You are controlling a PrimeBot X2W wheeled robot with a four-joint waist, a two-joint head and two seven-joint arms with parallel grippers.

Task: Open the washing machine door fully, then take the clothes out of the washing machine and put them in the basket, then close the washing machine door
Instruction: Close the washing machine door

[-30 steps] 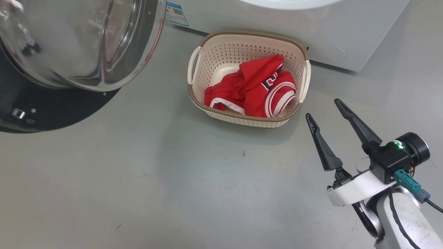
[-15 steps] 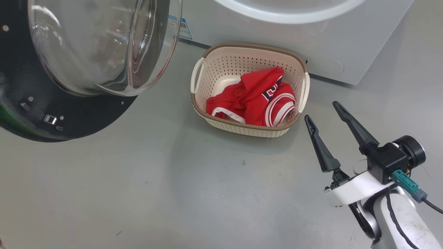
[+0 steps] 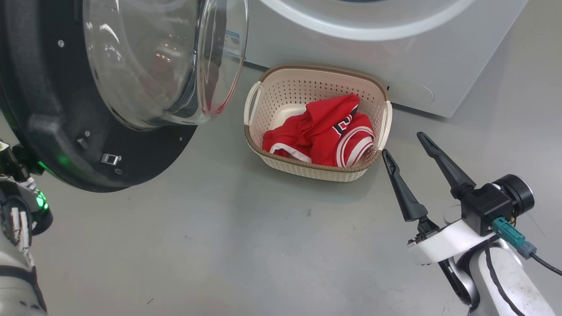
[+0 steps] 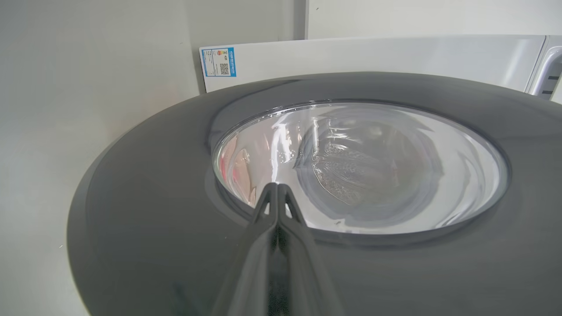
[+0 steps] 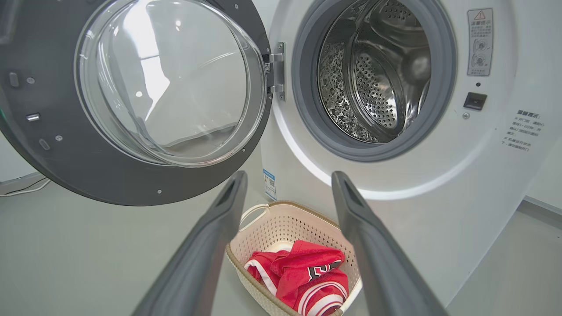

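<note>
The white washing machine (image 5: 439, 175) stands open, and its steel drum (image 5: 373, 87) looks bare of cloth. The washing machine door (image 3: 52, 109) is swung partway, its glass bowl facing the basket. My left gripper (image 4: 277, 186) is shut with its tips against the door's dark outer rim (image 4: 131, 197), holding nothing. In the head view only that arm's wrist (image 3: 24, 197) shows, behind the door. The red clothes (image 3: 325, 127) lie in the cream basket (image 3: 307, 169) on the floor before the machine. My right gripper (image 3: 402, 143) hangs open just right of the basket, holding nothing.
Grey floor (image 3: 219, 245) spreads in front of the basket and under the door. A blue label (image 5: 268, 184) sits low on the machine's front beside the door hinge (image 5: 276, 70). A white cable (image 5: 22, 188) lies on the floor at far left.
The head camera has shifted. The door has swung nearer the machine and now comes close to the basket's left side. My left wrist has come into view behind the door. The right gripper stays open.
</note>
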